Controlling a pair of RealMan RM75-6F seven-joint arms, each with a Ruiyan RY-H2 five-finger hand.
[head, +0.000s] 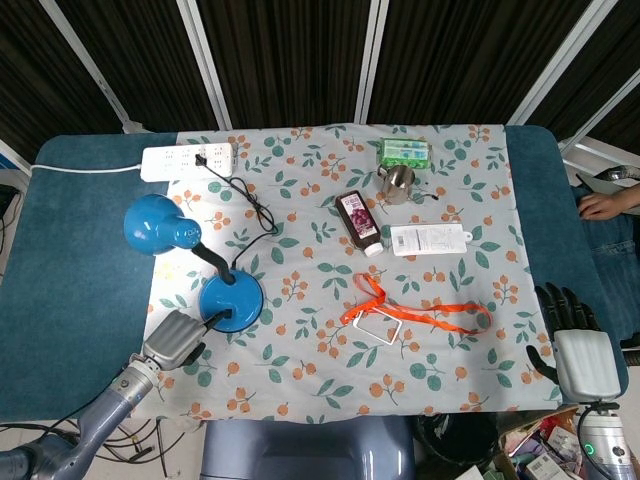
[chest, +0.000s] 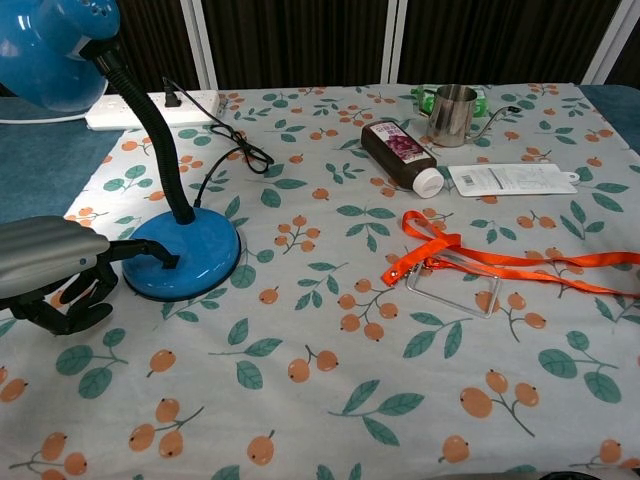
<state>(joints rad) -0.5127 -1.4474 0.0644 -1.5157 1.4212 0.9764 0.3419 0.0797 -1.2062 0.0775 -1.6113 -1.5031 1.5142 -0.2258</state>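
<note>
Lower left of the chest view: left robot hand (chest: 55, 275), wrist cut off by the frame edge, one finger (chest: 140, 254) stretched onto the near rim of the blue lamp base (chest: 185, 258), the others curled under and grasping nothing. Whether the fingertip presses a switch is too small to make out.

Lower right of the head view: right robot hand (head: 575, 345) sits off the table (head: 80, 300), fingers spread, released; the chest view does not show it.

Mid frame: orange lanyard (chest: 500, 262) with a clear card sleeve (chest: 455, 288).

Farther up: dark bottle (chest: 400, 153) lying flat, white packet (chest: 510, 179), steel cup (chest: 453, 113) partly hiding a green pack (head: 403, 152).

Upper left: lamp shade (chest: 45, 50), cropped; power strip (head: 188, 160) with the lamp cord (head: 245, 200) plugged in.
</note>
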